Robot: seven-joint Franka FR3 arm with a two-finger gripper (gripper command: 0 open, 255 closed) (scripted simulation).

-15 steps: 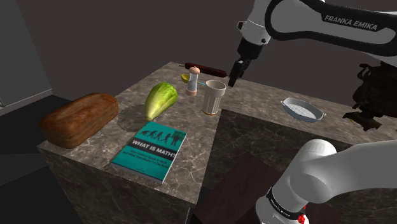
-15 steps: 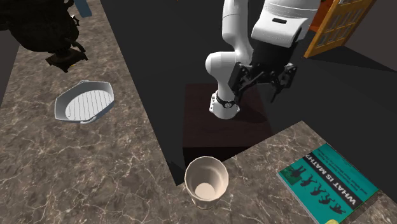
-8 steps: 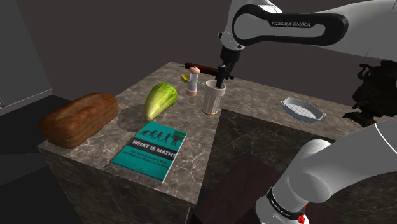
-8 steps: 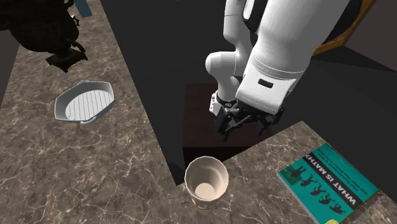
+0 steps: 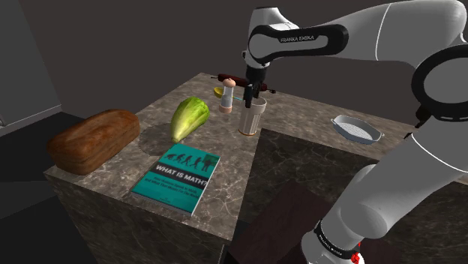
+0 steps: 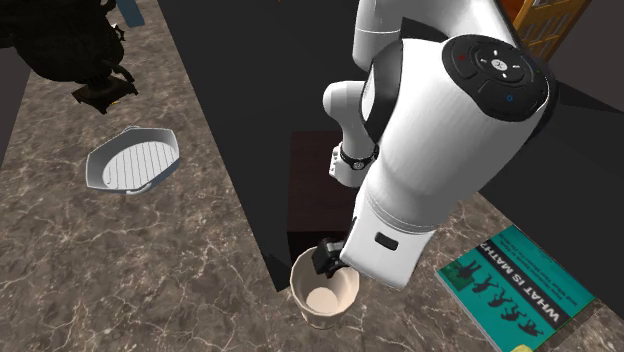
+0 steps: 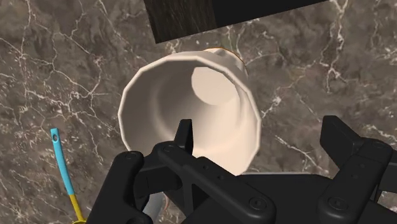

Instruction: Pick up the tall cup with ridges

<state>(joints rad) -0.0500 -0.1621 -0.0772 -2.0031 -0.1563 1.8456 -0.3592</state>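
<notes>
The tall cream cup with faceted ridges stands upright near the counter's inner corner, and its empty inside shows from above. My black gripper hangs straight over its rim, open. In the wrist view the cup lies just ahead of the gripper. One finger sits over the cup's mouth and the other is outside the wall, so the near rim lies between them. Neither finger touches the cup. The arm's white wrist covers part of the cup in the second exterior view.
A shaker, a dark red rolling pin and a lettuce head stand close to the cup. Farther off lie a bread loaf, a teal book and a white ribbed dish. A blue-and-yellow utensil lies beside the cup.
The arm has swung toward the shoulder view's left and lowered, bringing the gripper from beside the cup to directly over its rim. The fingers stayed open and the cup has not moved.
</notes>
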